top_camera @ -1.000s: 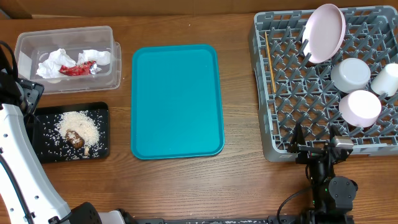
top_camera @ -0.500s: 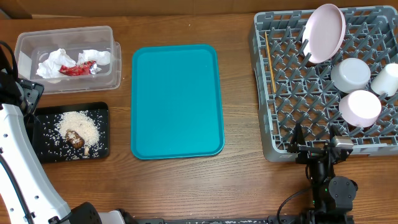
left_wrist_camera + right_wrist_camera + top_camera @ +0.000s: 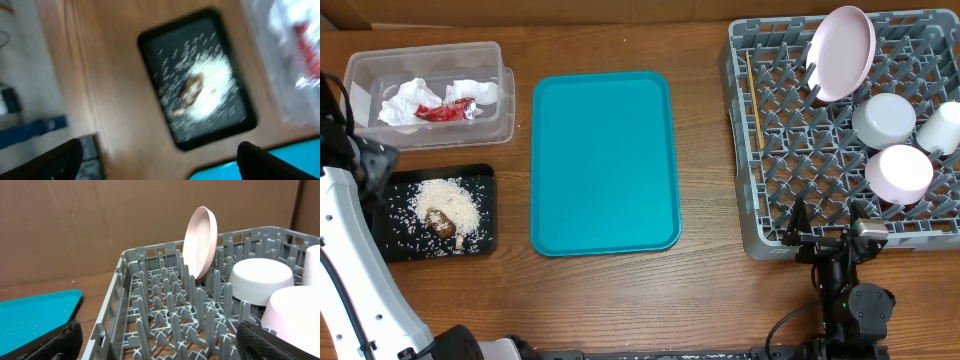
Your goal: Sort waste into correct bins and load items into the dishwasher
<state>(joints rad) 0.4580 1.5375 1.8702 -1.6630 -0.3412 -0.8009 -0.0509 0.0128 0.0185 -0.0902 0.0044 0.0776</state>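
Observation:
The clear tub (image 3: 428, 58) at the back left holds crumpled white napkins (image 3: 408, 98) and a red wrapper (image 3: 445, 110). The black tray (image 3: 485, 215) in front of it holds white rice (image 3: 450, 200) and a brown lump (image 3: 440, 224). It also shows blurred in the left wrist view (image 3: 197, 87). My left gripper (image 3: 160, 152) is open and empty, up above the table by the black tray's left edge (image 3: 370, 160). The grey dish rack (image 3: 745, 200) holds a pinkish plate on edge (image 3: 842, 52), a grey bowl (image 3: 883, 120), a pinkish-white dish (image 3: 900, 172), a white cup (image 3: 942, 128) and a thin stick (image 3: 754, 98). My right gripper (image 3: 157, 335) is open and empty at the rack's front edge (image 3: 830, 238).
A large teal tray (image 3: 603, 160) lies between the bins and the rack, with nothing on it. Its corner shows in the right wrist view (image 3: 35, 315). A brown wall stands behind the table.
My left wrist has shifted slightly toward the front of the table, and its view is blurred by motion. The right arm and all objects have not moved.

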